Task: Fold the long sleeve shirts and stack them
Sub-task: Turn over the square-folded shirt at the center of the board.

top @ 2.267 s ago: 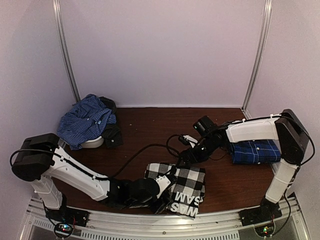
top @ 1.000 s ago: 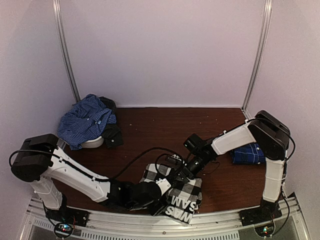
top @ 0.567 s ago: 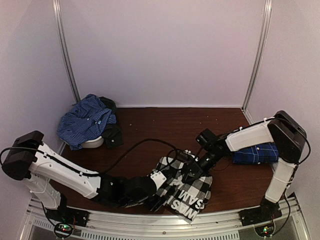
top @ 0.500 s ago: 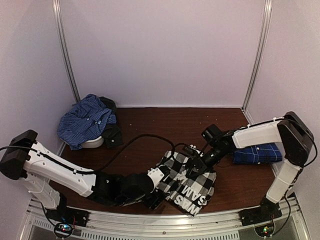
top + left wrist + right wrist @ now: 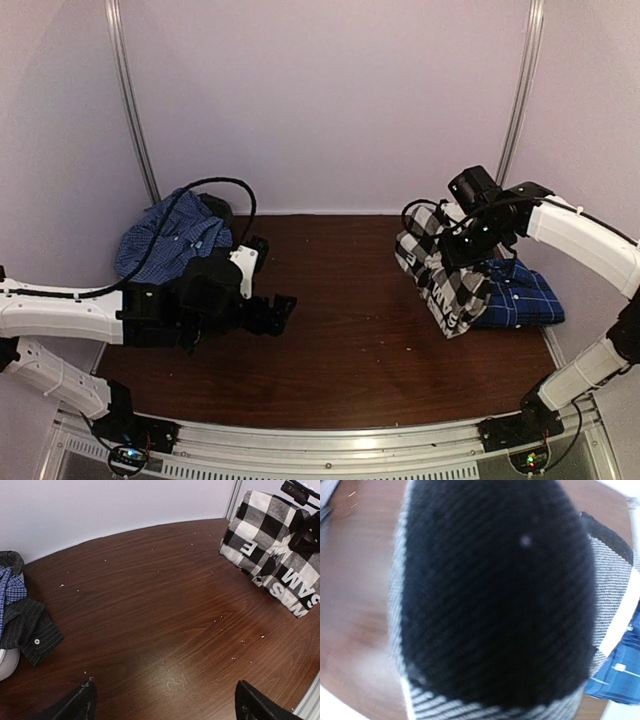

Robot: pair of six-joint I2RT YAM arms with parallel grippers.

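Far left: crumpled blue shirt (image 5: 165,243) sits unfolded in the back corner, heaped on a white rounded object (image 5: 185,286), with a dark cloth piece (image 5: 225,268) just beside it.

My left gripper (image 5: 280,312) hangs low over the bare table (image 5: 350,330), near that heap. Jaws spread wide, nothing in them; the wrist view shows both fingertips far apart over wood.

Right side: my right gripper (image 5: 468,240) is pinching the folded check shirt (image 5: 445,275) by its upper edge. The right wrist view is mostly check cloth, so I can't see the fingers themselves. The shirt hangs tilted, with its lower end at the left edge of the folded blue shirt (image 5: 525,298), which lies flat at the right edge of the table. I can't tell if the two touch.

My read is that this is the stacking step: the check shirt is on its way onto the folded blue one.

Next: shift the check shirt right until it's centred over the blue one, lower it flat, and only then let go. Risk is the fold spilling open if it's released while tilted. After that, the left arm goes for the crumpled blue shirt.
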